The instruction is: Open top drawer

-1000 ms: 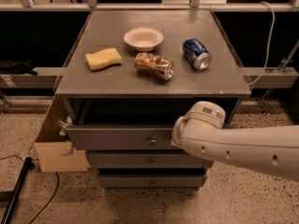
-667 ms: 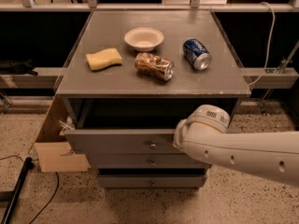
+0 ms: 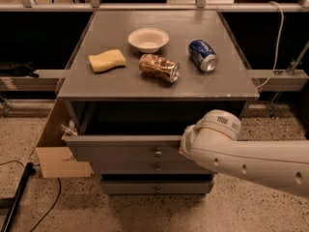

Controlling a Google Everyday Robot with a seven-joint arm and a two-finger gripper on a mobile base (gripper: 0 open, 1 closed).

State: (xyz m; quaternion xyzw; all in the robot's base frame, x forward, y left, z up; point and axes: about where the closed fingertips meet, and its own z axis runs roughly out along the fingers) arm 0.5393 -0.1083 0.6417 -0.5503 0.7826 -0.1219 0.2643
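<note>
Progress well advanced, by the look of things. Top drawer point(image 3: 116, 151) drawn forward from under the worktop point(image 3: 116, 83), with its front panel standing proud of the shorter fronts point(image 3: 125, 186) below. Dark open gap between the panel's upper edge and the underside of the worktop.

Small brass knob point(image 3: 158, 152) at mid-panel bare, with nothing on it. Gripper point(image 3: 186, 146) up against the right end of the panel's top edge, tucked behind the white arm point(image 3: 251, 161). Jaws hidden there, so cannot tell whether spread or pinching the panel.

Judged opened in good part, with no way of reading the remaining travel from this angle. Probably left to do: a little more pull if wanting full extension, then release and withdrawal of the arm.

Lying on the worktop, well apart from the gripper:
- white bowl point(image 3: 148, 38)
- yellow sponge point(image 3: 106, 60)
- crumpled brown can point(image 3: 159, 67)
- blue can point(image 3: 203, 55) on its side

Cardboard box point(image 3: 58, 161) on the floor to the left, near the drawer's corner.
</note>
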